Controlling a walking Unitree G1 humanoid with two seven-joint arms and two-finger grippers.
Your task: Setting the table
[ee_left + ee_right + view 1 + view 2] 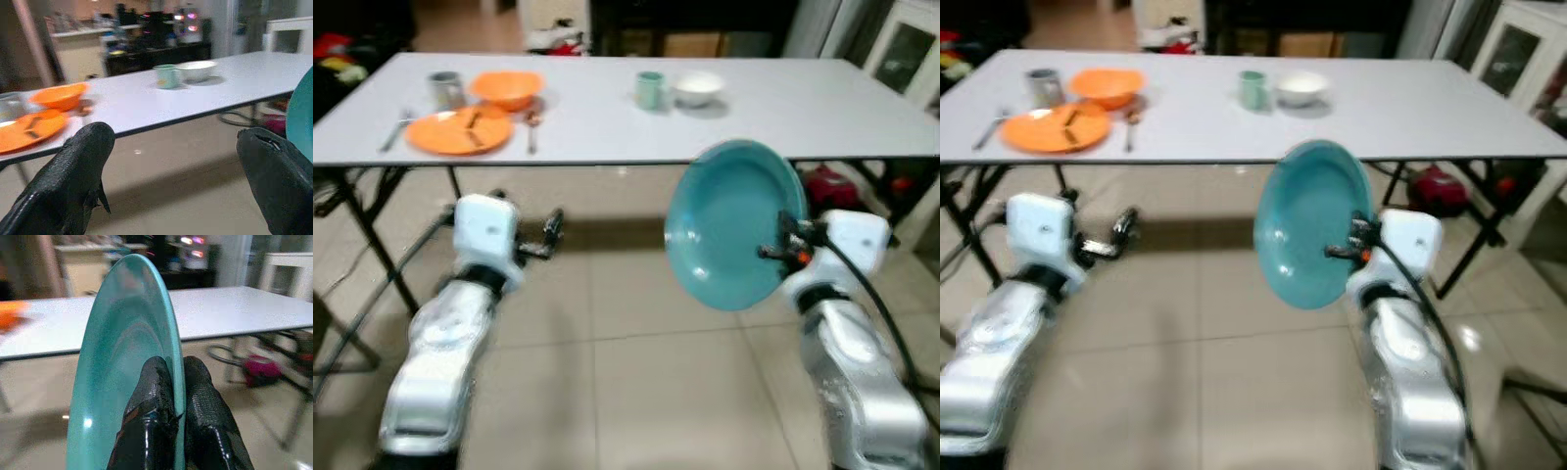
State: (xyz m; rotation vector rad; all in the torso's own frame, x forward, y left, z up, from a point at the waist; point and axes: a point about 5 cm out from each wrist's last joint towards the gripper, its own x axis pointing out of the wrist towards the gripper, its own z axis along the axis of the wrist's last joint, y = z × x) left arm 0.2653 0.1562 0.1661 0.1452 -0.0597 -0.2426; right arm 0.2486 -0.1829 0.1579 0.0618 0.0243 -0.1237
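My right gripper (pixel 786 245) is shut on the rim of a teal plate (pixel 729 225), held on edge in the air in front of the white table (pixel 607 117); the pinch on the rim is clear in the right wrist view (pixel 177 382). My left gripper (pixel 551 233) is open and holds nothing, above table height in front of the table's left half. On the table's left end lie an orange plate (pixel 460 130), an orange bowl (pixel 507 89), a metal cup (pixel 445 89) and cutlery (pixel 530 127). Near the middle stand a green cup (pixel 649 89) and a white bowl (pixel 697 88).
The table stands on black folding legs (pixel 382 255) over a beige tiled floor. A red object (pixel 827 186) lies under the right end. Dark furniture stands behind the table and a white cabinet (pixel 906 49) is at the far right.
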